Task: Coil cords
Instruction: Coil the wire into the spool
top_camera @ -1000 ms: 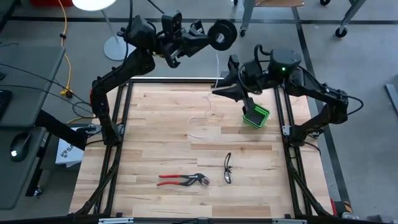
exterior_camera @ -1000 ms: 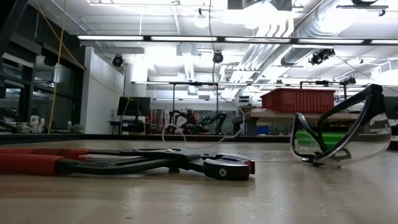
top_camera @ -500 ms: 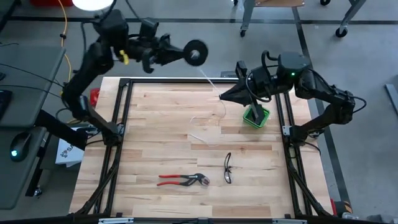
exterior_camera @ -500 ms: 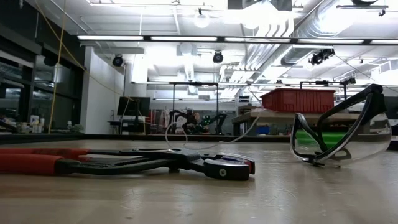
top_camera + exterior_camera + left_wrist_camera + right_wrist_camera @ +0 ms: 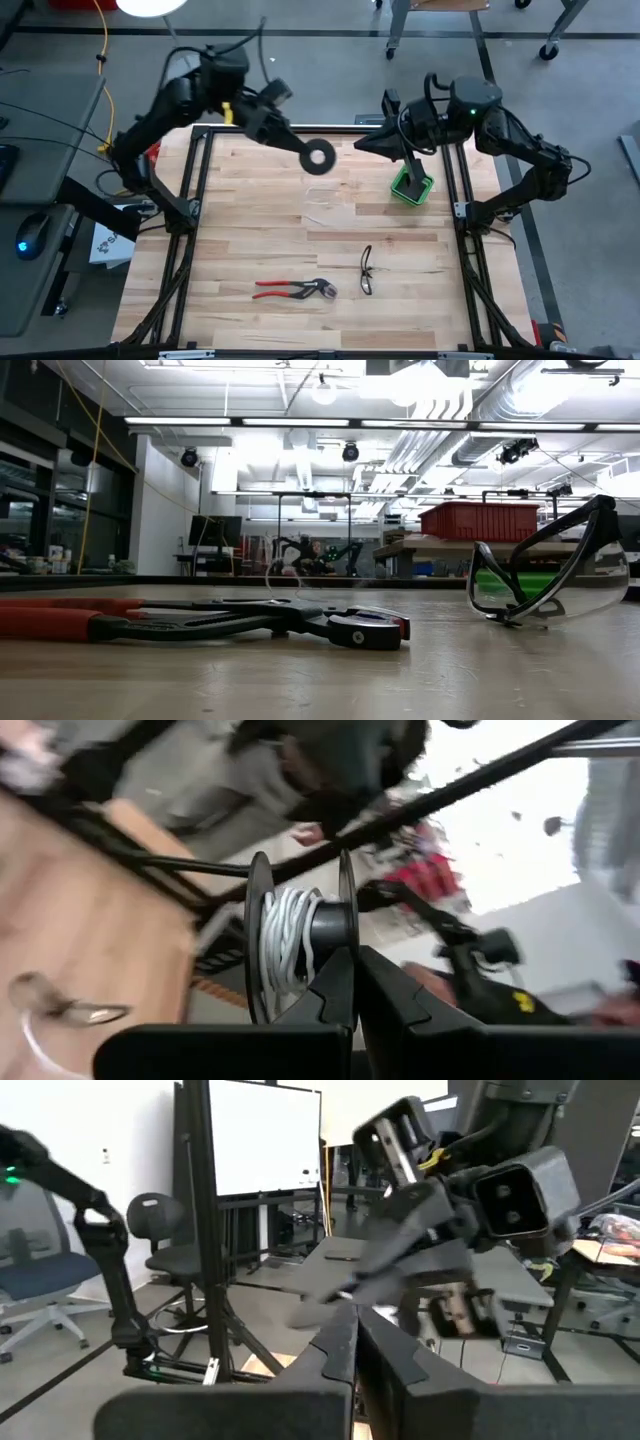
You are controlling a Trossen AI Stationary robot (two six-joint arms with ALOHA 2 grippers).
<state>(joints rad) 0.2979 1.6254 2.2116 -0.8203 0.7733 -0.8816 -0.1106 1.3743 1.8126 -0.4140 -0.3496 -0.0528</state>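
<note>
Overhead shot of a wooden table (image 5: 250, 230) w/ two dark robot arms reaching in from the top corners.

The left gripper (image 5: 300, 152) is sitting upper centre of the overhead frame, above the table's far edge, fingers clamped shut on a small black spool (image 5: 320, 157). In the left wrist pic the spool (image 5: 300, 935) is filling mid-frame, pinched by the rim of one side disc btwn the two dark fingers (image 5: 335, 1000), w/ white cord (image 5: 285, 945) wound around the core. A loose thin length of the cord (image 5: 325, 205) is lying on the wood just below the spool, centre of the overhead frame; whether it is running up to the spool can't be made out.

The right gripper (image 5: 362, 146) is sitting upper right of centre, fingers closed together, pointing toward the spool; nothing visible btwn them. In the right wrist pic its fingers (image 5: 340, 1350) are meeting at bottom centre.

A green box (image 5: 411, 186) is standing just below the right gripper, near the table's right edge. Red-handled pliers (image 5: 292, 290) and safety glasses (image 5: 366, 270) are lying lower centre, near each other but apart.
</note>
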